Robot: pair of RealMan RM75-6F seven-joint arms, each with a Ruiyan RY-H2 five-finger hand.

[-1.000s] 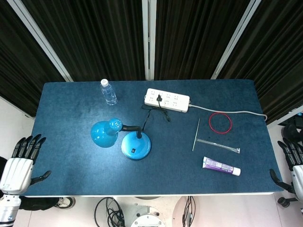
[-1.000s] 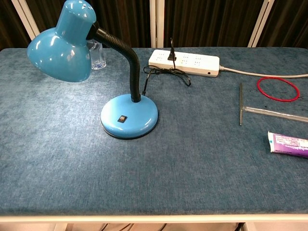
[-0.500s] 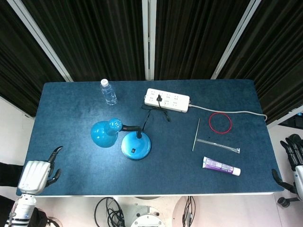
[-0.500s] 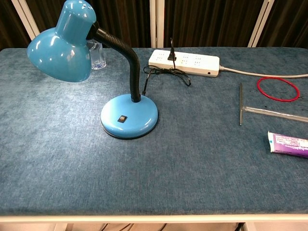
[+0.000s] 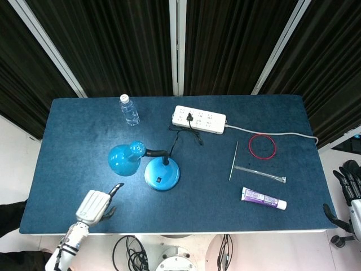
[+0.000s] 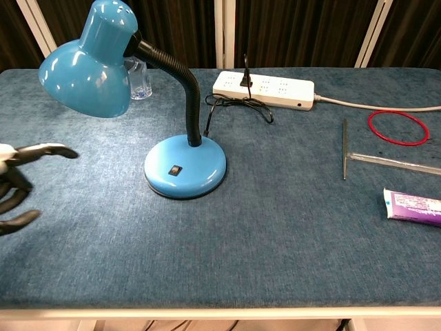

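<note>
Blue table (image 5: 84,130): empty left hand (image 5: 95,205) near lamp (image 5: 162,173).

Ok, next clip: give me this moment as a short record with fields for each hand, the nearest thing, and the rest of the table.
left hand: over the table's front left part, holds nothing, one finger pointing toward the lamp
right hand: off the table's right edge, fingers apart, holds nothing
lamp: blue, upright, plugged into power strip
rest: bottle, red ring, rod, tube
</note>
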